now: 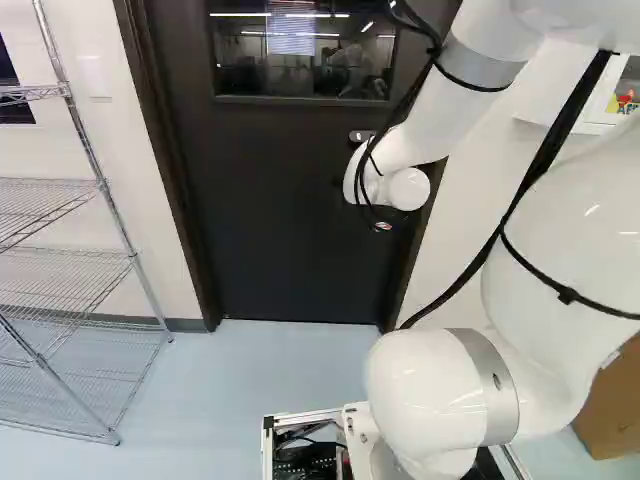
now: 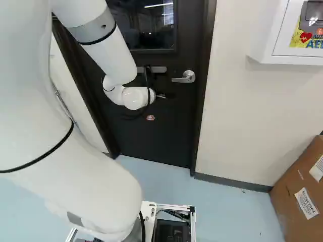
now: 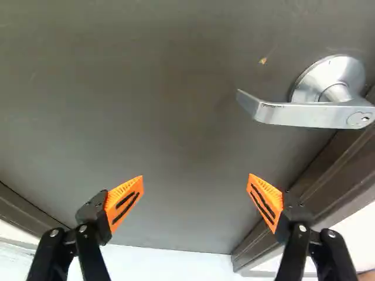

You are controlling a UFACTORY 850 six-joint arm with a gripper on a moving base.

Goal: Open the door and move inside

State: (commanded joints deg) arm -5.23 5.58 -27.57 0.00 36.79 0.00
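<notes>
1. The door (image 1: pixel 270 220) stands at the far side, dark and matte, closed in its brown frame (image 1: pixel 175 180); a window (image 1: pixel 300 55) reflecting ceiling lights sits high in it.
2. Its silver lever handle (image 2: pixel 184 77) is on the right side, level, the lever pointing left.
3. From here I see the gripper (image 2: pixel 151 117) before the door, left of the handle; it is released, fingers wide apart, touching neither.

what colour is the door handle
Silvery metal; the door handle shows best in the wrist view.
</notes>
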